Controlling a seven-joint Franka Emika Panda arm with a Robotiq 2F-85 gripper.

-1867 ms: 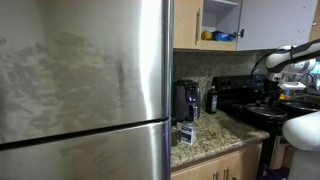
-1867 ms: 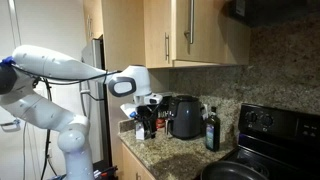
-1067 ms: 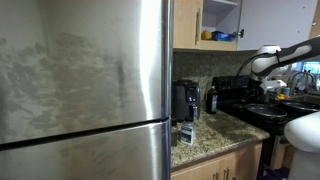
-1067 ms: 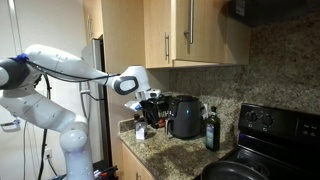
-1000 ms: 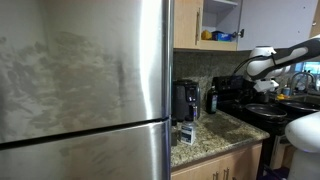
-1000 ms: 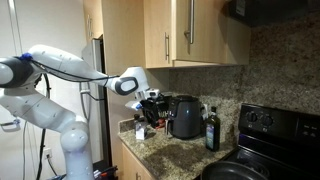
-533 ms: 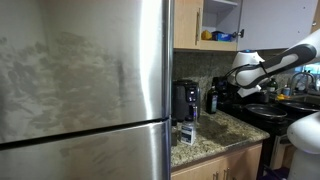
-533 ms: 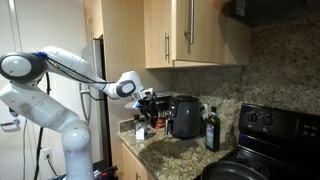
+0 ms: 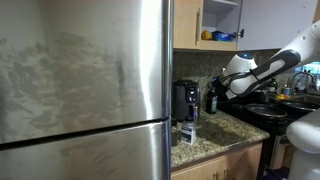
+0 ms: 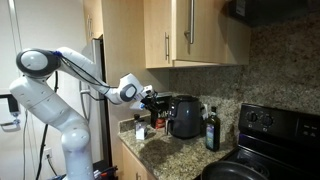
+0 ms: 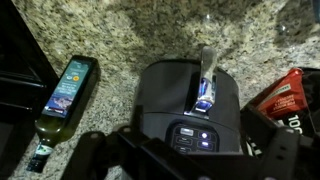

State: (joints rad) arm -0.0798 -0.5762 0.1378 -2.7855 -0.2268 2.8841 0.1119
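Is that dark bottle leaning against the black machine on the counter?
Apart. The wrist view looks down on both: a strip of speckled counter shows plainly between the bottle and the black machine.

An exterior view, close against the refrigerator [image 9: 85,90], looks along the surface [image 9: 215,135] toward the stove [image 9: 255,112], an exterior view under the cabinets [image 10: 175,35] faces back from farther off, and the wrist view looks down closely on the black appliance [image 11: 190,105] and bottle [image 11: 65,95] that all three share.
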